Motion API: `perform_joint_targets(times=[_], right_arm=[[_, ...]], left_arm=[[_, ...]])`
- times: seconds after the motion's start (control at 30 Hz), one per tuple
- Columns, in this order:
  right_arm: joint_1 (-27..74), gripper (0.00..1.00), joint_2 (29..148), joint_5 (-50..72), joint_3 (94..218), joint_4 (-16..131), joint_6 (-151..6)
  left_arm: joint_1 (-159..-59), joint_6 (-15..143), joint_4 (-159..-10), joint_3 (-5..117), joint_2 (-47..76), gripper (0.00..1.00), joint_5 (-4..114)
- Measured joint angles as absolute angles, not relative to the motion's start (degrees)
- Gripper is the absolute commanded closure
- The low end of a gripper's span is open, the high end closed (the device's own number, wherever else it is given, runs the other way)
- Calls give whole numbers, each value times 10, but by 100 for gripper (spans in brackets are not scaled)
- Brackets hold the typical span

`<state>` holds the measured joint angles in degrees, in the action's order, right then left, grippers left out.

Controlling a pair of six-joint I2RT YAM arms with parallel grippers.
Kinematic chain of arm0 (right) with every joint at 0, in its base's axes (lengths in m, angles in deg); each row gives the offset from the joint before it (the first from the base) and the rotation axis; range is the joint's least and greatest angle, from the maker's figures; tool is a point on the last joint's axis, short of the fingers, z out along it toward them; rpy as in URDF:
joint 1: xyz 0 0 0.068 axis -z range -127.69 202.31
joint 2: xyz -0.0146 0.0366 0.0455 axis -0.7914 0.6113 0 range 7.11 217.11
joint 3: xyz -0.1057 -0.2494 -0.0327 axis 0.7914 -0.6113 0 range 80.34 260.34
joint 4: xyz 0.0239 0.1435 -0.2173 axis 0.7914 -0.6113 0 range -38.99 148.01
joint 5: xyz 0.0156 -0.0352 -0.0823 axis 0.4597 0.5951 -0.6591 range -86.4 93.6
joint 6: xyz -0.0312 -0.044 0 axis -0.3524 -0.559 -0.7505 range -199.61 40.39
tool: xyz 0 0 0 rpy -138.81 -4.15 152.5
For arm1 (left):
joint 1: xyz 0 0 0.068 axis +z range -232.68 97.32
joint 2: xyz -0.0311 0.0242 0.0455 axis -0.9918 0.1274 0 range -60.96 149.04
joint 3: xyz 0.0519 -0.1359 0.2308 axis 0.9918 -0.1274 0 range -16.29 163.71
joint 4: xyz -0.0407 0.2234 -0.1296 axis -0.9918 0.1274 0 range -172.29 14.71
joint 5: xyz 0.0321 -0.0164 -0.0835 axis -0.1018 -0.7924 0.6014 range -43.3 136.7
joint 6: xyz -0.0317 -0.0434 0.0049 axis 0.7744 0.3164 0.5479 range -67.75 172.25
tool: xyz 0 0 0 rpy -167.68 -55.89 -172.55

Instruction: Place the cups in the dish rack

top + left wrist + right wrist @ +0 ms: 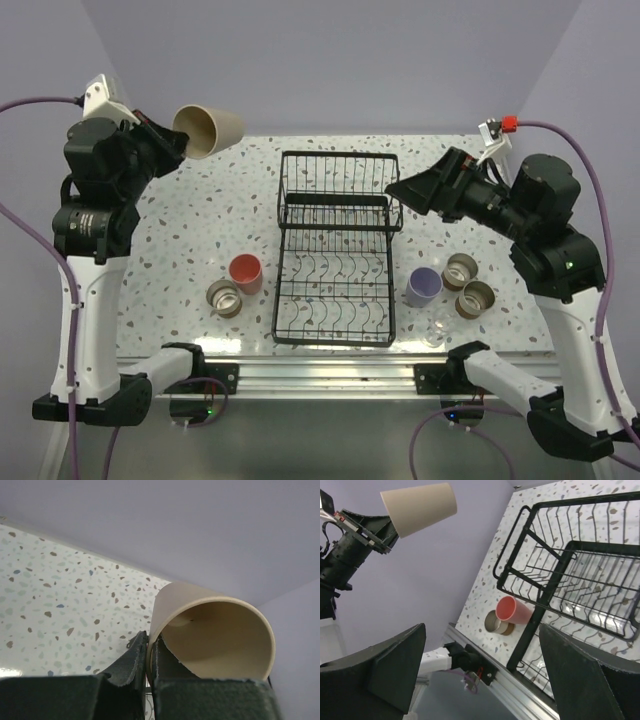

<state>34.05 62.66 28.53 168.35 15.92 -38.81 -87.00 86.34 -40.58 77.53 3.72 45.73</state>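
My left gripper point(180, 140) is shut on the rim of the tall beige cup point(210, 128), held on its side high over the table's far left; it also shows in the left wrist view point(215, 635) and the right wrist view point(420, 509). The black wire dish rack point(336, 245) stands mid-table with no cups in it. The pink cup point(245, 273) and a tan-brown cup point(224, 297) stand left of it. The lavender cup point(423, 287), two tan-brown cups point(461, 268) point(476, 299) and the tiny clear glass point(435, 331) stand right of it. My right gripper point(395, 188) is open and empty above the rack's far right corner.
The speckled table point(180, 240) ends at a metal rail point(320, 372) along the near edge, where both arm bases are bolted. Lavender walls close in behind and at the sides. Purple cables hang by each arm.
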Motion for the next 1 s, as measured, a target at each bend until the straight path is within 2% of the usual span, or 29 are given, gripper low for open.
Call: perform_joint_targets(times=[0.2, 0.37, 0.63, 1.0], right_arm=[[319, 2, 680, 327, 1707, 195, -345], [289, 2, 711, 334, 1739, 211, -320], [238, 2, 722, 355, 1742, 368, -211], [152, 2, 820, 336, 1761, 450, -163]], left_arm=[[-869, 892, -401, 823, 28, 100, 524], [-869, 934, -450, 782, 6, 100, 619], [-874, 1075, -690, 634, -38, 100, 766], [-903, 1232, -933, 501, -92, 100, 795]])
